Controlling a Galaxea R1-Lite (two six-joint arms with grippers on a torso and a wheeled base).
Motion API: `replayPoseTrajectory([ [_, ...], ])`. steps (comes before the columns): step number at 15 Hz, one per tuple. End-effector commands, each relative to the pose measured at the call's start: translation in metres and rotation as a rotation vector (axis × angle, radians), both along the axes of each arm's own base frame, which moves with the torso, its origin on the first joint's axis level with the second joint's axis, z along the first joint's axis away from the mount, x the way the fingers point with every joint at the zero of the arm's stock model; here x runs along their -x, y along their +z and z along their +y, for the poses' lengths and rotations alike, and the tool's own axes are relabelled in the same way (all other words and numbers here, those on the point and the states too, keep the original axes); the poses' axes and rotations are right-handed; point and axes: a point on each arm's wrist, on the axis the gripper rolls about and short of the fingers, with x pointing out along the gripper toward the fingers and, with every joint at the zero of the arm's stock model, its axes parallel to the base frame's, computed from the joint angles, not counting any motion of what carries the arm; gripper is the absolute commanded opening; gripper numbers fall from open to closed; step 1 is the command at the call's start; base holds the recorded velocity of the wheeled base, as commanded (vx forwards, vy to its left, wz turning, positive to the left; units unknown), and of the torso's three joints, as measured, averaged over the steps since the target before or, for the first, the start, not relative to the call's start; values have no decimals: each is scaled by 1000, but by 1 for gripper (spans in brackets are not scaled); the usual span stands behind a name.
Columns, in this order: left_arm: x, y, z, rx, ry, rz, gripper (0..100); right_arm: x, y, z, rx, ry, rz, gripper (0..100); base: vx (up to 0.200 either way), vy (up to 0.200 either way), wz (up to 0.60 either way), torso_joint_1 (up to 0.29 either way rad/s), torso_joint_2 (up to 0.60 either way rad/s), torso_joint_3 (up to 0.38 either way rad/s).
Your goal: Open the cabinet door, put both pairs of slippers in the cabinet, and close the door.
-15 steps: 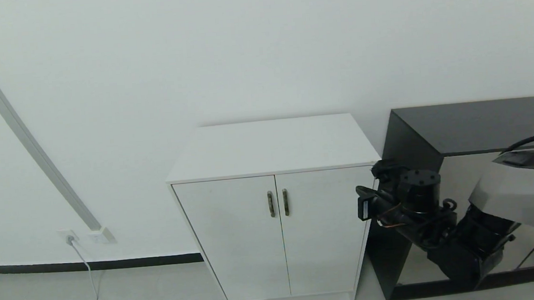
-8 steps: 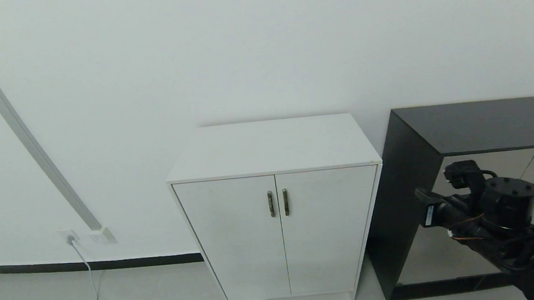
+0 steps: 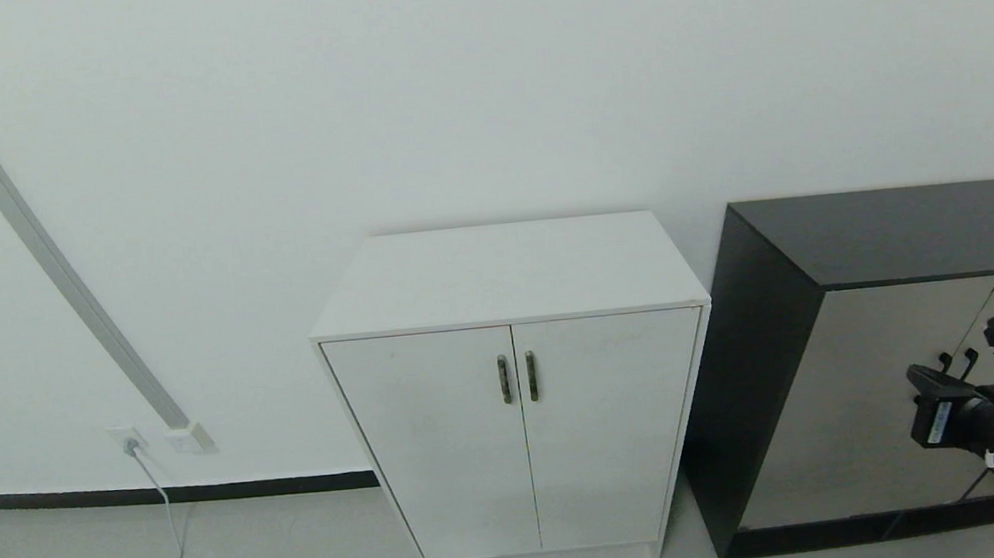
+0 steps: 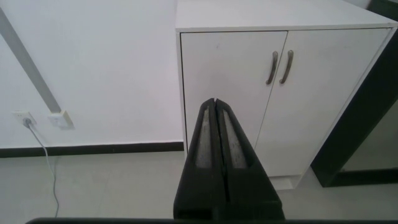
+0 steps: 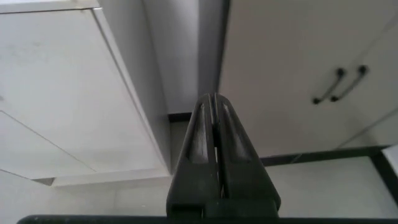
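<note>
The white cabinet [image 3: 505,269] stands against the wall with both doors shut. Its two dark handles [image 3: 518,377] meet at the middle seam. My right gripper [image 3: 922,380] hangs far to the cabinet's right, in front of the black cabinet, apart from the white one. In the right wrist view the right gripper [image 5: 214,99] is shut on nothing, with a white door and two handles [image 5: 339,84] beyond it. My left gripper [image 4: 215,106] is shut and empty, held back from the left door [image 4: 230,87], with the handles [image 4: 279,67] off to one side.
A black cabinet with pale doors stands close against the white cabinet's right side. A wall socket with a hanging cable [image 3: 131,447] and a slanted cable duct [image 3: 42,244] are at the left. Grey floor [image 3: 261,555] lies in front.
My right arm has swung right, from beside the white cabinet's upper right corner to the picture's right edge. The cabinet doors have stayed shut.
</note>
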Motion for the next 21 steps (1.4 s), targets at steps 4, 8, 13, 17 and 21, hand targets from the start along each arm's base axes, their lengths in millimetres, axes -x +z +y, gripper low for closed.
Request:
replayPoseTrajectory([
  [4, 0, 0, 0, 0, 0, 1, 0, 51, 27, -8, 20, -15, -66, 0, 0, 0, 0, 0, 0, 0],
  [8, 0, 0, 0, 0, 0, 1, 0, 87, 37, -10, 16, 14, -57, 0, 0, 0, 0, 0, 0, 0],
  [13, 0, 0, 0, 0, 0, 3, 0, 122, 34, -14, 8, 38, -19, 0, 0, 0, 0, 0, 0, 0],
  [17, 0, 0, 0, 0, 0, 1, 0, 142, 29, -14, 4, 52, 3, 0, 0, 0, 0, 0, 0, 0],
  [21, 0, 0, 0, 0, 0, 3, 0, 162, 20, -13, -2, 68, 27, 0, 0, 0, 0, 0, 0, 0],
])
